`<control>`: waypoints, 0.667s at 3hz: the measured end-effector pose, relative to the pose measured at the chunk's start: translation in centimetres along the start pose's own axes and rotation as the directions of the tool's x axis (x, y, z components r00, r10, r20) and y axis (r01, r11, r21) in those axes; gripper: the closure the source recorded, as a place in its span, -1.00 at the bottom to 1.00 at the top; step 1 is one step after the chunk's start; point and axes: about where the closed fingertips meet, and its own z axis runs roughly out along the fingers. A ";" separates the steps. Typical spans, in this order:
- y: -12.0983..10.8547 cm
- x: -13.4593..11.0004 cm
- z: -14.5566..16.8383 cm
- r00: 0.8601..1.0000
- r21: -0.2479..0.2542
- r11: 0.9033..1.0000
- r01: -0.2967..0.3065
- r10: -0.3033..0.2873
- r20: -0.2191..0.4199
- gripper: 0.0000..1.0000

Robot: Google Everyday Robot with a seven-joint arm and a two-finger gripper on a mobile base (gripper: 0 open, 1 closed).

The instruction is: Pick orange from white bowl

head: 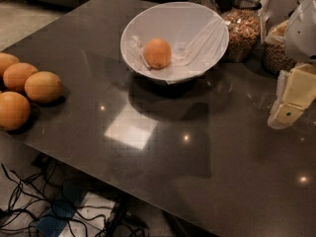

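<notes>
The task is at its opening step, the approach: the round, matte-skinned orange (157, 53) lies inside the wide white conical bowl (185, 21), resting low on the left part of its sloping wall, untouched and with nothing over it. The cream-coloured two-finger gripper (282, 116) hangs at the right edge of the view, pointing down over the dark polished stone table (163, 172), well apart from the bowl and carrying nothing; whether it is spread or closed does not show from this angle. By my judgement, the next move calls for lifting clear of the bowl's thin rim, travelling left and away from the camera until the gripper is above the fruit, then coming down from the top, since the sloping walls leave little way in from the side. The fruit is round and may roll on the slope if nudged off-centre. Room is tight on the bowl's far right, where clear jars of brown nuts (242, 31) stand just beside the rim. The table between gripper and bowl is bare. Four larger oval orange-yellow fruits (43, 86) sit at the left table edge, well away from the path.
</notes>
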 end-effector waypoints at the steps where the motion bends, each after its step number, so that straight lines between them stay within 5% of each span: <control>1: 0.0 0.0 0.0 1.000 0.000 1.000 0.000 0.000 0.000 -1.00; 2: -0.5 -0.5 0.5 1.000 0.013 1.000 0.011 -0.011 -0.012 -1.00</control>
